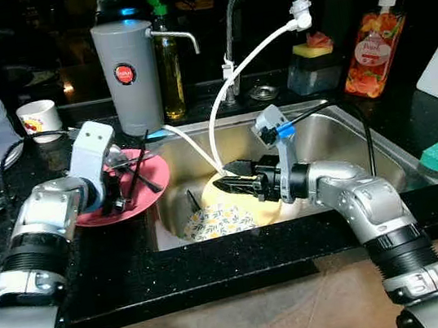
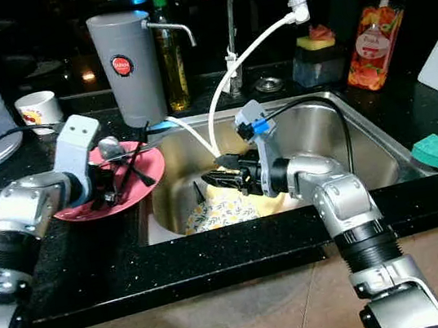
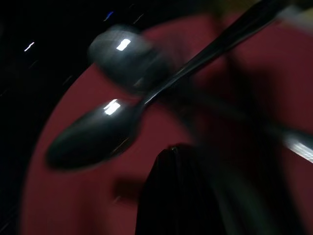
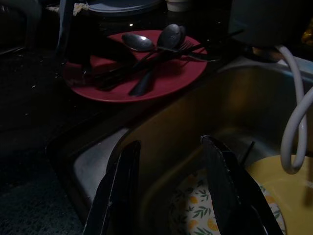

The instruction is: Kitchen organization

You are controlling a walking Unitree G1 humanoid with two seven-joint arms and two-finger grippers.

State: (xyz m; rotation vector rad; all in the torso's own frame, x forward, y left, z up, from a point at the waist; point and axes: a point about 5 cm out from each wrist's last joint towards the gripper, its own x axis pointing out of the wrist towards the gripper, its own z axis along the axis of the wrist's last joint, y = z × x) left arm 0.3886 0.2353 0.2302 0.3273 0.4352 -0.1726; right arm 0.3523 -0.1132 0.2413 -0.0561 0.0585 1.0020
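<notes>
The right gripper [image 4: 171, 188] hangs open above the sink [image 1: 364, 138]; the left gripper [image 1: 117, 197], fingers unclear, hovers over the red plate [image 1: 153, 192].

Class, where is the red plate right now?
The red plate sits on the black counter left of the sink, under the left pincer.

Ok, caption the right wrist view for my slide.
Open right claw hovers over the sink above a floral dish, facing a red plate of spoons on the counter.
</notes>
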